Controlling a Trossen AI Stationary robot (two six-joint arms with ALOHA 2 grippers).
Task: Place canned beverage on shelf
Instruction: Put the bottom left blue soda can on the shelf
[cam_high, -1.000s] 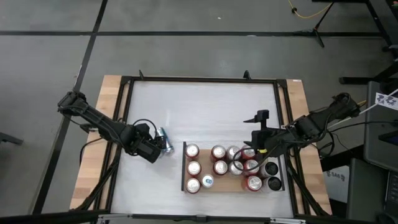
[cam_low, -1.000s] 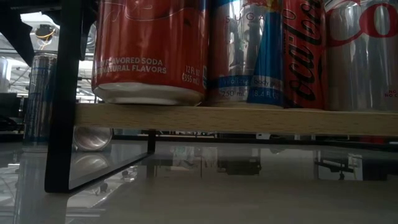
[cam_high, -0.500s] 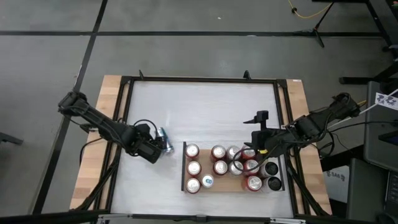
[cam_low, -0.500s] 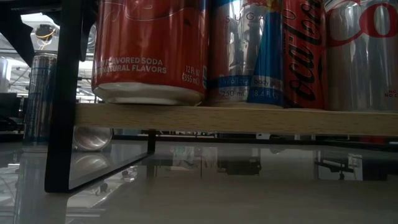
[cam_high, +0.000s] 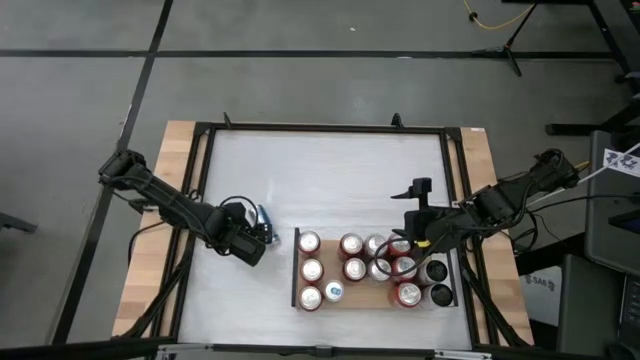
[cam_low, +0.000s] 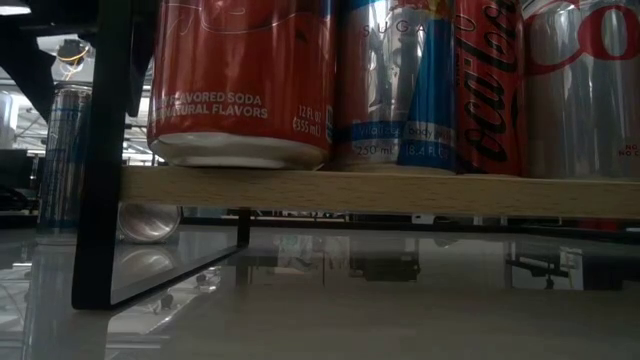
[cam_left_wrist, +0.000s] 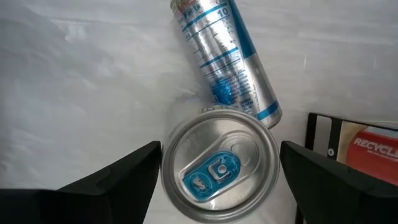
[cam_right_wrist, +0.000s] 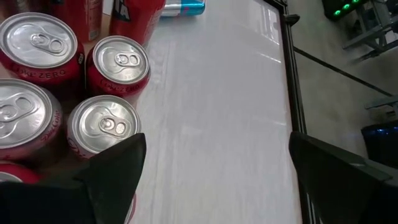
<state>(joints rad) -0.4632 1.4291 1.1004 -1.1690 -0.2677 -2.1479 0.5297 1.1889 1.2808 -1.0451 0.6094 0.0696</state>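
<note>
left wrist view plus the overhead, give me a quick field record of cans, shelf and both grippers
upright can: slim silver can with a blue tab, between the left gripper's fingers, on the white tabletop
lying can: slim silver-and-blue can, on its side just beyond it
left gripper: open around the upright can
shelf: wooden board, holding red and silver cans
right gripper: open, over the shelf's right part

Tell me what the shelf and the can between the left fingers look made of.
Shelf: light wood, matte, grain showing, with black rails, likely painted metal. Can: shiny, brushed-looking aluminium lid with a blue pull tab, upright between the left gripper's open fingers.
</note>
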